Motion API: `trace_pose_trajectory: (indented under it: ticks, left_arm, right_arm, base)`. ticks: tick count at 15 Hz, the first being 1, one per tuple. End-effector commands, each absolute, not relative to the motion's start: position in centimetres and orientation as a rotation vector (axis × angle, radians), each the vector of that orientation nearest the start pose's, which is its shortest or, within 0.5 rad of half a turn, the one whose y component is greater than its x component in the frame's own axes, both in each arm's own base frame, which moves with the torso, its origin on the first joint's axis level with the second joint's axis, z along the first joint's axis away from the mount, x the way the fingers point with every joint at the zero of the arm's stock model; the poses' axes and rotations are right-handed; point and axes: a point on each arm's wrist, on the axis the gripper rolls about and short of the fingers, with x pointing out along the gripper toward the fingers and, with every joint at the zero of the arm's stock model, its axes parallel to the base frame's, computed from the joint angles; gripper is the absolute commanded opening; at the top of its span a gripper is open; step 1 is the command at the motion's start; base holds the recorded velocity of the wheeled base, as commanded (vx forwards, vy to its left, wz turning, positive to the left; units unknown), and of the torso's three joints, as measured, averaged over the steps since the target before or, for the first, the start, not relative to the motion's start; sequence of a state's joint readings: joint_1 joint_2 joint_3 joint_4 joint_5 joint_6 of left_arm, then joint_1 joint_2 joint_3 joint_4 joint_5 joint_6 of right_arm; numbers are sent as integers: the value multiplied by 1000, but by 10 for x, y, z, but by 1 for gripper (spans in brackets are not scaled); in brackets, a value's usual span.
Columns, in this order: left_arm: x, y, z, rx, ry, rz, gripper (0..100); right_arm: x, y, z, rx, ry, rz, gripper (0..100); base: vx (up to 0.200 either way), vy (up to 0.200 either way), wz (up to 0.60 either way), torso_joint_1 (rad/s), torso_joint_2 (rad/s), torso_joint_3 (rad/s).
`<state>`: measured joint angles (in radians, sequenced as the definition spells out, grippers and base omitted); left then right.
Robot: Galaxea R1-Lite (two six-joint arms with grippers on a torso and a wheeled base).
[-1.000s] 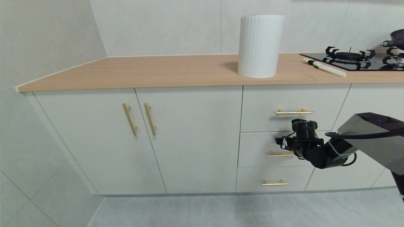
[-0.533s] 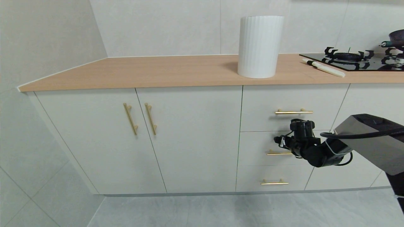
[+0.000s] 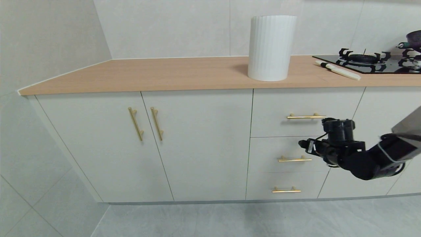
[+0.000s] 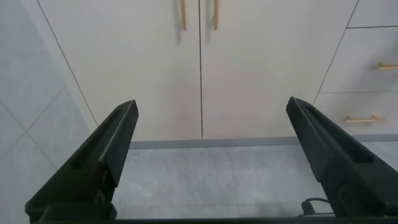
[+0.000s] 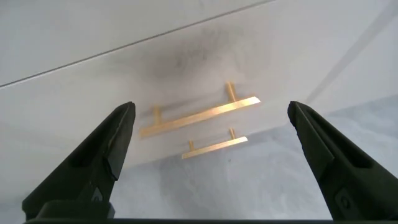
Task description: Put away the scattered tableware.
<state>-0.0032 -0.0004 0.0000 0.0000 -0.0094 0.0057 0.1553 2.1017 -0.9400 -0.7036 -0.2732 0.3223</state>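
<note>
The right gripper [image 5: 210,109] is spread wide with nothing in it. Its jaws stand to either side of the middle handle [image 5: 199,117], which lies just ahead of it and untouched. That is how one lines up to take a bar handle, but the gripper is now drawing back from this closed drawer, which could be a place for the tableware. The bottom handle [image 5: 214,146] sits below and a little beyond, and the top handle [image 3: 306,116] is above the gripper, near it.

The left gripper [image 4: 212,102] is equally wide open and empty. It hangs low, facing the floor [image 4: 205,180] and the doors [image 4: 199,56] beyond, apparently parked out of the way.

The task's thing is well above the right gripper and farther back. It is a pale utensil [image 3: 337,70] lying flat on the counter [image 3: 164,74], just beside the hob [image 3: 365,62]. A ribbed white canister [image 3: 271,47] stands upright on the same counter, up and to the gripper's left. It could also serve as a holder, though I cannot tell which store is meant.
</note>
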Motion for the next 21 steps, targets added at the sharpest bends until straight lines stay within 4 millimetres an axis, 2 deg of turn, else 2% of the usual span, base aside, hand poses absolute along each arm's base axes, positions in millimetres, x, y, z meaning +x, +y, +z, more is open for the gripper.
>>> trace_pose_trajectory:
  ticks: [1,2,3,5,7,11,13,14,16,17,19,21]
  left_arm:
    - [-23,0,75,6,0,-12,100]
    - [-23,0,75,6,0,-12,100]
    - [-23,0,75,6,0,-12,100]
    - [-23,0,75,6,0,-12,100]
    - [-23,0,75,6,0,-12,100]
    - [-23,0,75,6,0,-12,100]
    - [-23,0,75,6,0,-12,100]
    - [-23,0,75,6,0,-12,100]
    - [-23,0,75,6,0,-12,100]
    - [-23,0,75,6,0,-12,100]
    - [-23,0,75,6,0,-12,100]
    - [-23,0,75,6,0,-12,100]
  right_arm:
    - [269,40,167,223,258,-152,100]
    - [251,37,176,222,223,-161,100]
    - [209,29,194,216,138,-196,100]
    - [154,15,203,166,35,-222,100]
    - [111,1,191,103,-8,-287,100]
    - [40,-5,156,32,-85,-285,100]
    - [14,-7,141,15,-93,-281,100]
    - [-2,-8,128,1,-78,-284,100]
    - [-23,-8,106,-7,-87,-315,100]
    - [-29,-8,99,-9,-99,-332,100]
    - [-29,-7,94,-13,-88,-340,100]
    - [-24,-4,84,-24,-63,-187,100]
  base:
    - [0,0,0,0,0,0]
    - [0,0,0,0,0,0]
    - [0,0,0,0,0,0]
    - [0,0,0,0,0,0]
    - [0,0,0,0,0,0]
    - [0,0,0,0,0,0]
    - [0,0,0,0,0,0]
    - [0,0,0,0,0,0]
    - [0,0,0,0,0,0]
    - [0,0,0,0,0,0]
    - [0,0,0,0,0,0]
    - [0,0,0,0,0,0]
